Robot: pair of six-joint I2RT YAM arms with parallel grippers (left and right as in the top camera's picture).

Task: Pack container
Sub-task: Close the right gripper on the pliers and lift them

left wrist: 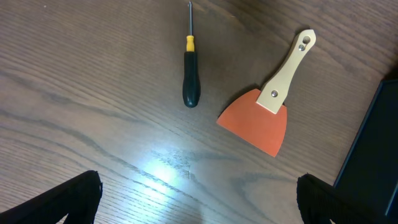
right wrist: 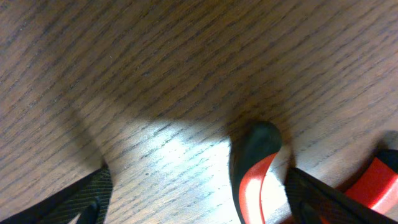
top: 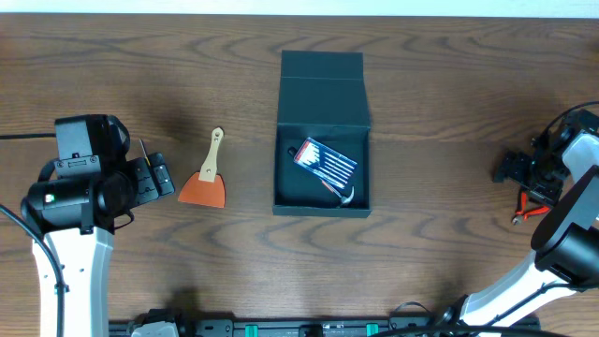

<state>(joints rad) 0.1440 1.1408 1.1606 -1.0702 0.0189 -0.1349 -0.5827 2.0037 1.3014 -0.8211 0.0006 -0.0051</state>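
Note:
The dark teal container [top: 323, 192] stands open at the table's middle, its flap lid [top: 321, 80] folded back. A blue packet with red and white stripes [top: 326, 161] lies inside. An orange scraper with a wooden handle [top: 206, 178] lies to its left and also shows in the left wrist view [left wrist: 264, 115]. A black screwdriver with a yellow band [left wrist: 191, 78] lies beside it. My left gripper [top: 154, 178] [left wrist: 199, 199] is open and empty above bare table near the scraper. My right gripper [top: 519, 173] [right wrist: 199, 193] is open at the far right, low over red-and-black pliers [top: 529, 208]. One pliers handle [right wrist: 255, 168] lies between its fingers.
The container's dark wall [left wrist: 373, 143] shows at the right edge of the left wrist view. A black rail [top: 281, 328] runs along the table's front edge. The wooden table [top: 449, 94] carries nothing else in view.

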